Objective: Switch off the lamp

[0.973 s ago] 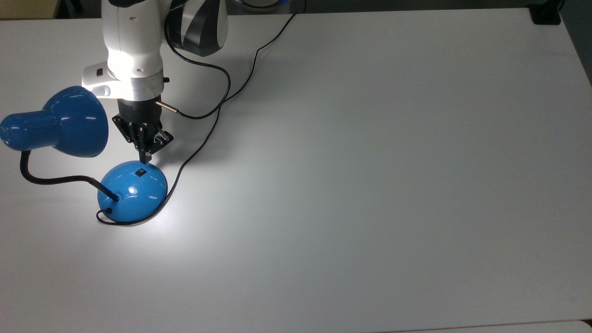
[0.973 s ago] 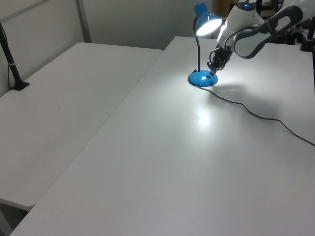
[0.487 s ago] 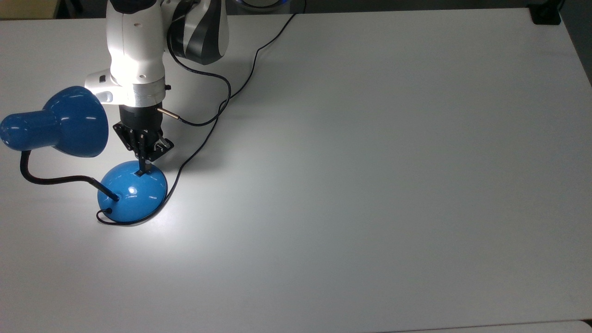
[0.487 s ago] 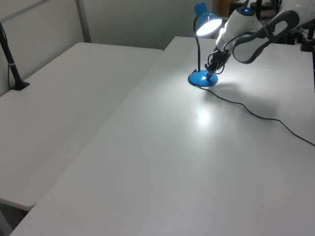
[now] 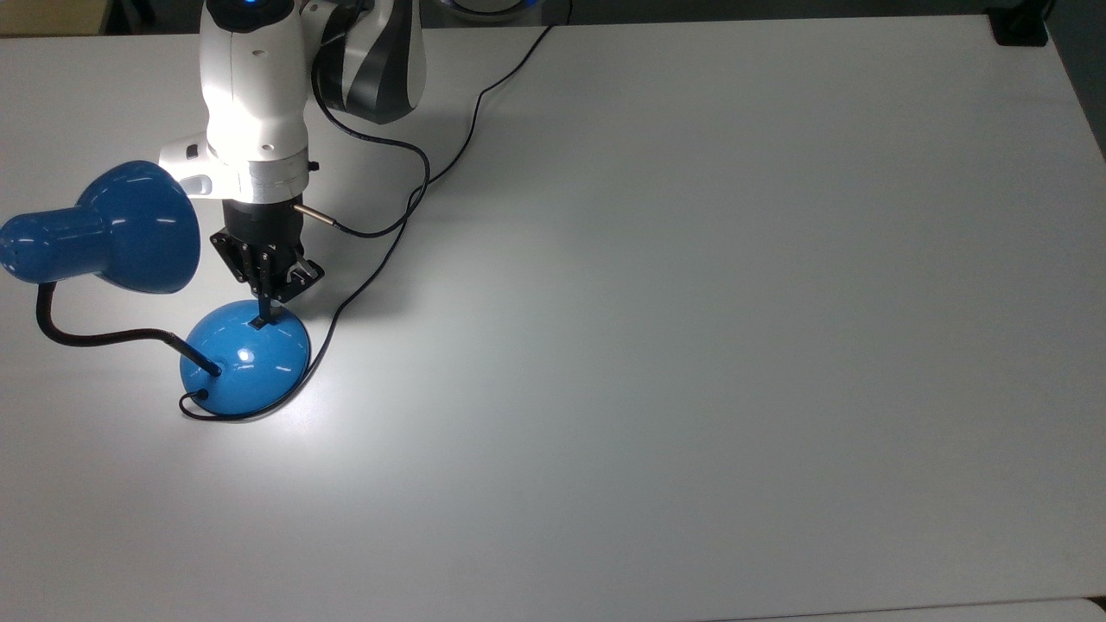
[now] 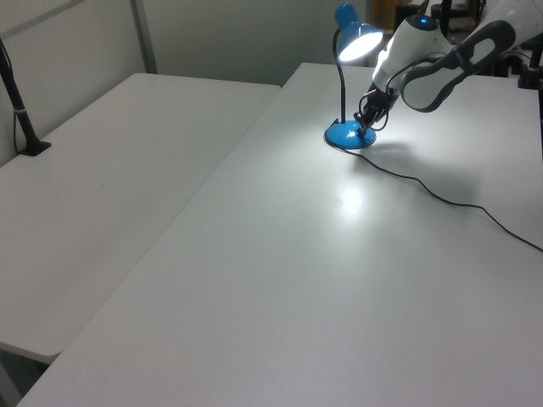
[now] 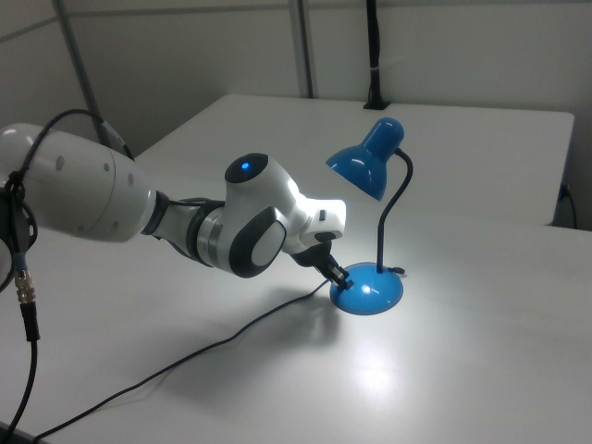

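The lamp stands at the top view's left: a glossy blue shade (image 5: 112, 229), a black gooseneck (image 5: 86, 335) and a domed blue base (image 5: 246, 363). It is lit; the shade's mouth (image 6: 357, 44) glows and a bright patch lies on the table. My gripper (image 5: 263, 316) points down with its fingers shut together, their tip resting on the top of the base where the small black switch sits, so the switch is mostly covered. In the left view the gripper (image 6: 366, 127) meets the base (image 6: 349, 136). The right view shows the gripper (image 7: 340, 275) at the near-left edge of the base (image 7: 368, 291).
The lamp's thin black cord (image 5: 380, 259) curls round the base and runs toward the table's far edge. A second black cable (image 5: 406, 173) loops off my wrist. A white table (image 5: 691, 345) stretches to the top view's right; another table (image 6: 110, 170) adjoins in the left view.
My gripper came down from just behind the base onto its switch. The base has shifted slightly to the top view's left. The lamp stays lit.
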